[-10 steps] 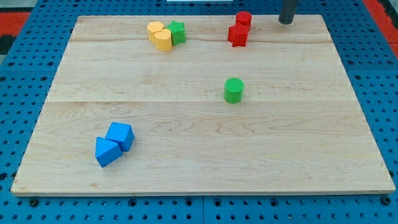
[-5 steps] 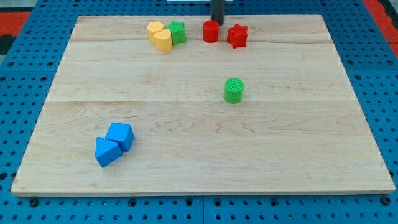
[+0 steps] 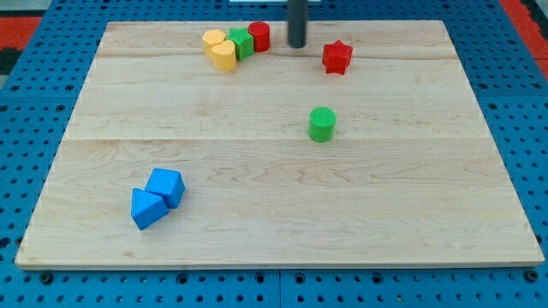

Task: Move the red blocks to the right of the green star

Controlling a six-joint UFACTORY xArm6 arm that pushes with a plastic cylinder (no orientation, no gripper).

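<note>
my tip (image 3: pixel 296 44) stood top centre, clear of blocks, clamping nothing | red cylinder (image 3: pixel 259 36) touched green star (image 3: pixel 241 42) on its right | red star (image 3: pixel 336 57) sat apart, right of tip

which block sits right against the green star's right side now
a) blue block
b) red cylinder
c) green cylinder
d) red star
b: the red cylinder touches the green star on its right, while my tip stands just right of that cylinder.
</note>
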